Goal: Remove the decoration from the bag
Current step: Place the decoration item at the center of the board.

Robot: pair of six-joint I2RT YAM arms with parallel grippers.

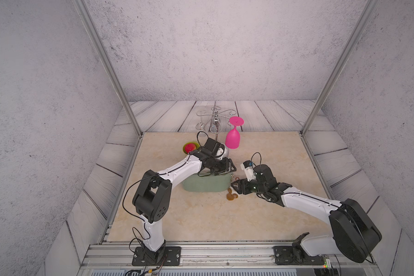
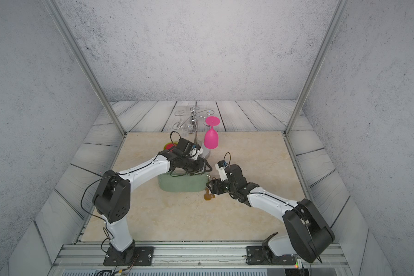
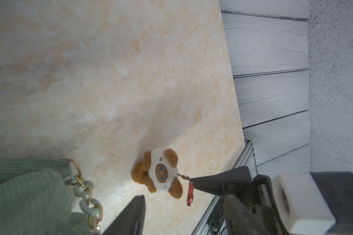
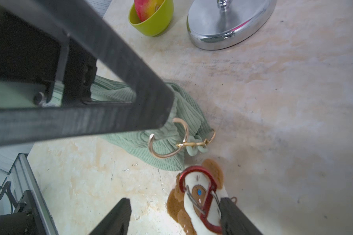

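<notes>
One decoration (image 1: 231, 195), I see, lies twelve-to-six, clasp (image 4: 198, 168) toward twelve, four o'clock of bag (image 1: 204, 184); right gripper (image 1: 236, 187) spread wide over it; left gripper (image 1: 232, 168) above bag, spread unclear.

Both arms reach inward and low; left tool (image 1: 232, 168) and right tool (image 1: 234, 187) stand parted.
</notes>
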